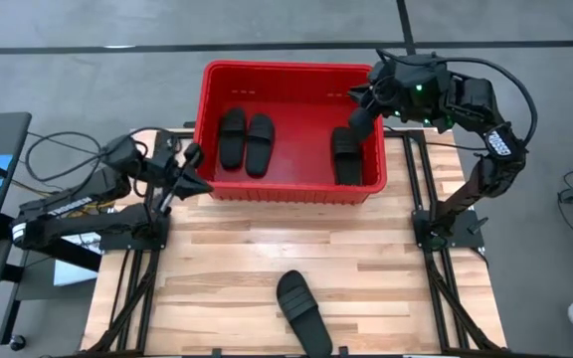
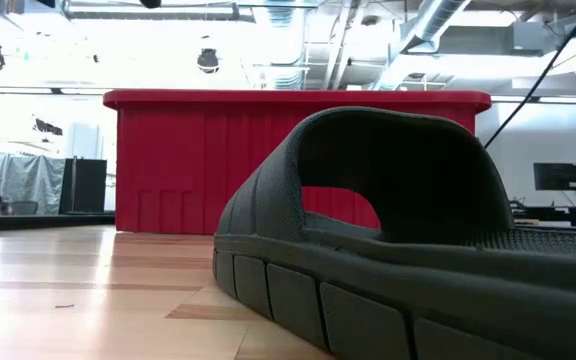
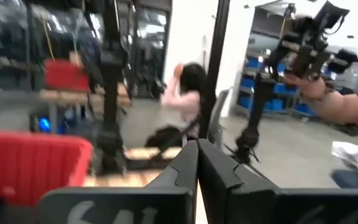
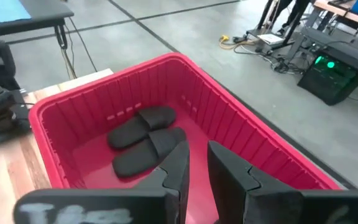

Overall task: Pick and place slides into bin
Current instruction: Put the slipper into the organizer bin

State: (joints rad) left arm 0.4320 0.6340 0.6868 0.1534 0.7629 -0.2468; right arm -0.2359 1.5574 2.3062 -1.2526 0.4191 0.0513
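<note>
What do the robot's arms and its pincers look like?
Both arms are dark, almost black, built from jointed segments. The left arm has black cables looping beside it. The right arm carries a curved black cable, a small green light and pale markings on one segment. Each pincer, left pincer and right pincer, has two flat, dark, angular fingers, with faint white writing on the body behind them.

red bin [image 1: 291, 72]: three black slides [image 1: 246, 139]; fourth slide [image 1: 302, 311]: on table
</note>
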